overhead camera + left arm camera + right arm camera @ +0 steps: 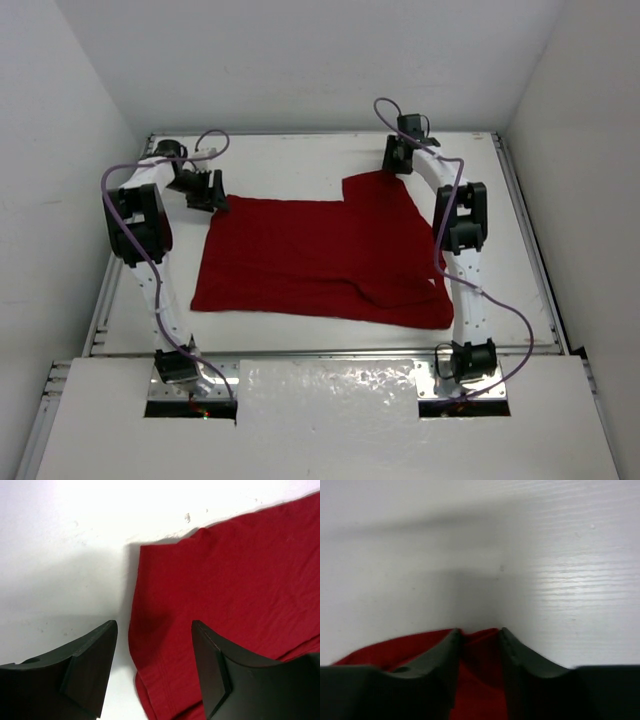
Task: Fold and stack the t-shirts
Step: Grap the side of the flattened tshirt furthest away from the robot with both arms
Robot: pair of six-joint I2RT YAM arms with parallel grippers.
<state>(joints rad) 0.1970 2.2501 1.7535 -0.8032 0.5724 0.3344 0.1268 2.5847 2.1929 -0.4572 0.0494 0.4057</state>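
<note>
The dark red t-shirt (320,255) lies on the white table (290,160), in the middle of the top view. It is spread almost flat, with soft wrinkles. Its long axis runs from the left to the right of the picture, and the right end sits a little lower than the left. At the upper right one part of the cloth reaches up toward the far edge of the table. Near the lower right a fold crosses the cloth. We cannot tell where the collar is, so we cannot say which way the neck points.

The left gripper (208,192) is at the upper left corner of the t-shirt. In the left wrist view its jaws are spread wide, and the left gripper (154,625) stands over the edge of the t-shirt (225,590). One finger is over the bare table (65,555) and the other is over the red cloth. A stitched hem shows at the bottom of this view, between the fingers (90,675).

The right gripper (397,158) is at the upper right part of the cloth. In the right wrist view the jaws of the right gripper (479,632) are nearly together, and they are closing around a piece of the t-shirt (477,680) in the narrow gap. Beyond the tips we see only the white table (545,580).
</note>
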